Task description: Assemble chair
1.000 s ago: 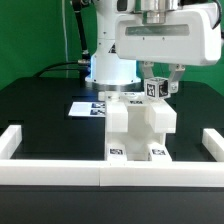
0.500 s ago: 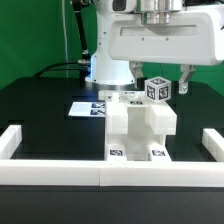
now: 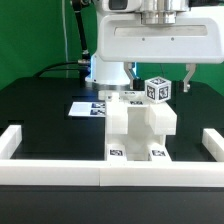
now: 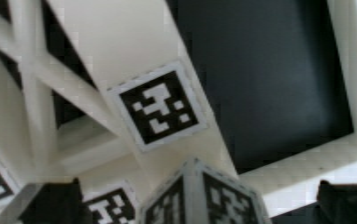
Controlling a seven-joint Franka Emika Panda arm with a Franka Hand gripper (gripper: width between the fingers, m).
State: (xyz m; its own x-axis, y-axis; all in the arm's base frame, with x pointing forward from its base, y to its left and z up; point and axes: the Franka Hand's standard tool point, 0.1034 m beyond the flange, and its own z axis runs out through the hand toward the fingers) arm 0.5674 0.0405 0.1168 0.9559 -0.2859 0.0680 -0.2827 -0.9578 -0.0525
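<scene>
The part-built white chair stands in the middle of the black table, with tags on its front. A small white tagged block sits at its upper back, on the exterior view's right, turned corner-on. My gripper hangs over this block, jaws spread to either side with a gap on each. In the wrist view the block shows corner-on between the dark fingers, touching neither. My gripper is open. Slanted white chair pieces with a tag lie beyond it.
The marker board lies flat behind the chair, on the exterior view's left. White border rails run along the front and both sides of the table. The robot's base stands at the back.
The jaws have spread apart and let go of the small tagged block. The block now sits turned corner-on at the chair's upper back.
</scene>
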